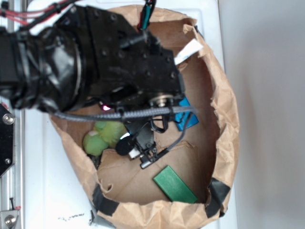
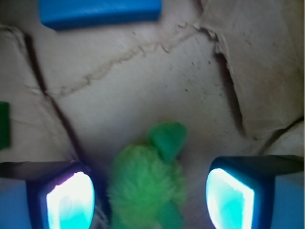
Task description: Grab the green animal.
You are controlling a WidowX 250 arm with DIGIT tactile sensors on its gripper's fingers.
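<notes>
Nearest the wrist cam, two glowing finger pads are seen at the bottom corners of the frame, left and right. The gripper is spread wide, w/ the green animal sitting in the gap betw. the pads, closer to the left one. Actual contact w/ either pad cannot be told; a thin dark gap appears at the left, a broad stretch of paper at the right. Nothing is gripped. The toy's darker head is pointed toward frame centre, its fuzzy yellow-green body cut off by the bottom edge.

Beyond the toy, creased brown paper is seen, w/ a blue block at the upper edge, left of centre, and a sliver of the dark green block at the far left edge.

From the exterior view, the arm's black bulk fills the upper left, and the gripper is lowered inside the brown paper bag. The green animal lies at centre left, just beside the fingers. The dark green block is lying flat at lower centre, well apart from the toy; the blue block is partly hidden under the arm, centre right.
</notes>
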